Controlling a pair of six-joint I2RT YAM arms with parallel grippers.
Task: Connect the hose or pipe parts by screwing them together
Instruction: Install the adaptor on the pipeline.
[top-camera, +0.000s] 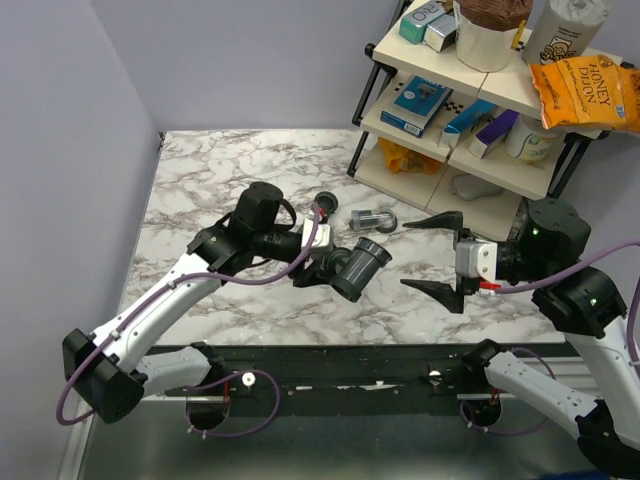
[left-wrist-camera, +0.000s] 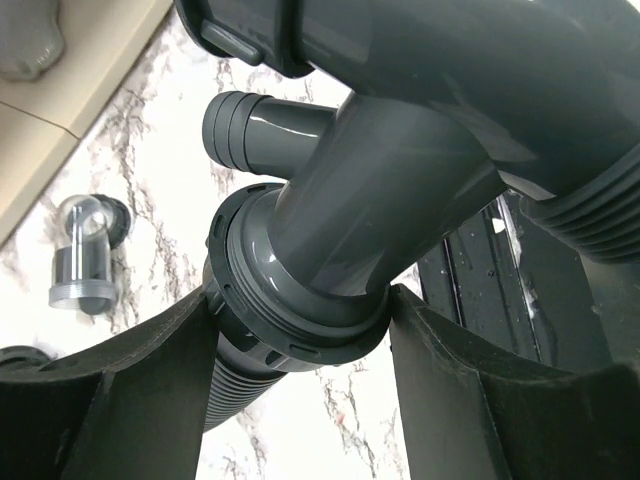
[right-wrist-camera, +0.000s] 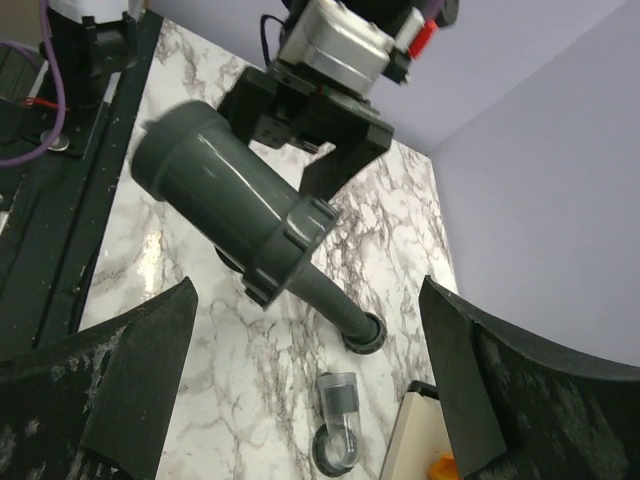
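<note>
We see a marble table (top-camera: 200, 200) from above, with a shelf (top-camera: 500, 205) of boxes and packets at its back corner. In front of the shelf, toward the arm bases, the left gripper (top-camera: 325, 268) holds the dark Y-shaped fitting (top-camera: 362, 262) above the tabletop, its wide open tube lying crosswise, with its side toward the right arm.

In the left wrist view, the two black fingers (left-wrist-camera: 110, 400) are partly closed and press on opposite sides of the ridged collar (left-wrist-camera: 290, 330) at the fitting's lower end, so the grip is on that collar. The ribbed hose (right-wrist-camera: 335, 300) comes out of the collar and slopes down and away toward the shelf side. Its far end nut (top-camera: 325, 205) rests on the table.

The right gripper (top-camera: 437, 257) is nearer the shelf than the fitting and faces the side of the fitting's open tube across a clear gap. Its fingers (right-wrist-camera: 130, 370) are spread as wide as they go, holding nothing and touching nothing.

A short clear end piece (top-camera: 375, 218) lies on the table between the fitting and the shelf, apart from both grippers.
</note>
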